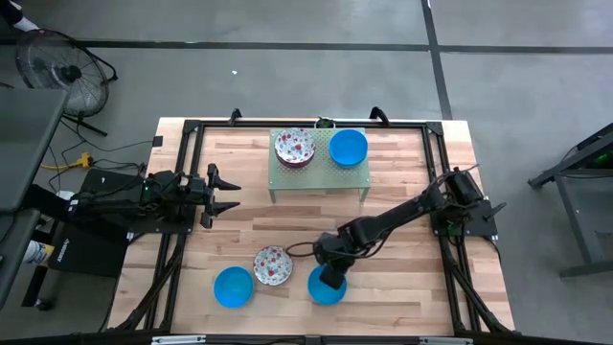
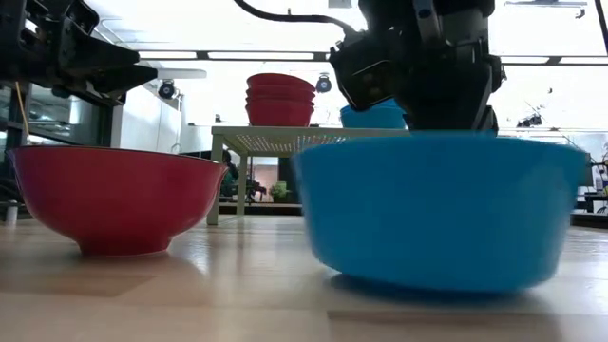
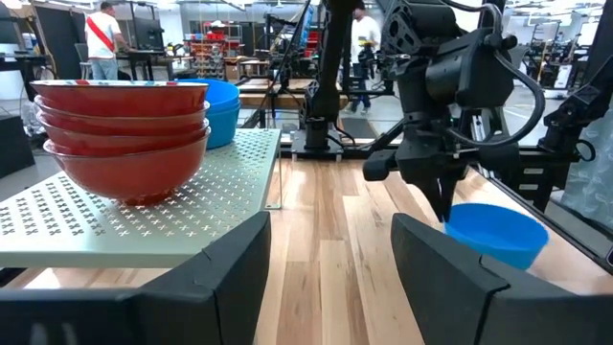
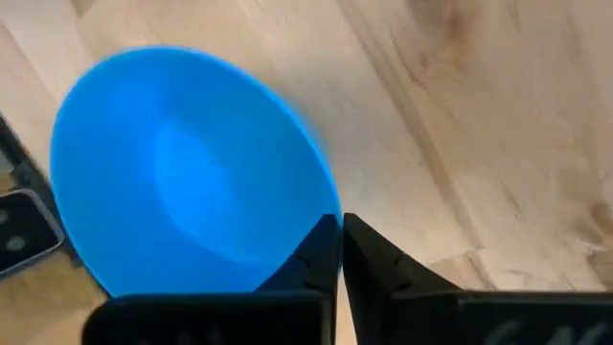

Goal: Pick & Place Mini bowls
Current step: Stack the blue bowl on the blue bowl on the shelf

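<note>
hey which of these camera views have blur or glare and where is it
Low view: the near blue bowl is soft and out of focus, and the ceiling lights behind are blown out white. Right wrist view: the blue bowl's rim smears on the side near the right gripper. Left wrist view: the bowl stack on the green stand looks sharp. High view: evenly lit, no glare.
</note>
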You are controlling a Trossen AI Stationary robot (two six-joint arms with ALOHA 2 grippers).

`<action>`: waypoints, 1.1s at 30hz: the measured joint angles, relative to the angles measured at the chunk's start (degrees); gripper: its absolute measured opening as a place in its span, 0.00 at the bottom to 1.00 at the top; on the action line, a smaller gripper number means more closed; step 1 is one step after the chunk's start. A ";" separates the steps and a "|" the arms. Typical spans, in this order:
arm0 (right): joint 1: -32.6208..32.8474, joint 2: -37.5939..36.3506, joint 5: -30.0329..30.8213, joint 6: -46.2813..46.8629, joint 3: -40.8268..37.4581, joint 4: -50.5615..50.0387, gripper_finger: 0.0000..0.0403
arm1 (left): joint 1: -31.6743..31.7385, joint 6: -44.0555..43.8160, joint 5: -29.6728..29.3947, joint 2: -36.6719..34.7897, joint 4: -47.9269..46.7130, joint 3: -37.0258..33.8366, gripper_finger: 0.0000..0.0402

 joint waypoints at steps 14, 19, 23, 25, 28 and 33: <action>-5.22 -14.49 1.09 -1.11 0.00 -13.50 0.00 | -0.01 0.00 0.00 0.01 0.01 0.00 0.53; -9.30 -22.51 3.85 -4.00 0.00 -20.19 0.00 | 0.01 0.01 0.01 0.01 -0.01 0.00 0.53; -15.06 -28.34 5.89 -9.03 0.00 -24.36 0.00 | -0.01 0.01 0.01 0.01 -0.01 0.00 0.53; -18.63 -31.00 7.07 -11.90 0.00 -25.24 0.00 | 0.01 0.00 -0.01 0.01 -0.01 0.00 0.53; -24.46 -33.84 7.07 -17.16 0.00 -25.38 0.00 | 0.01 -0.01 -0.02 0.01 -0.01 0.02 0.53; -34.23 -37.30 6.68 -27.20 0.06 -24.26 0.00 | 0.01 0.00 0.01 0.00 -0.01 0.00 0.53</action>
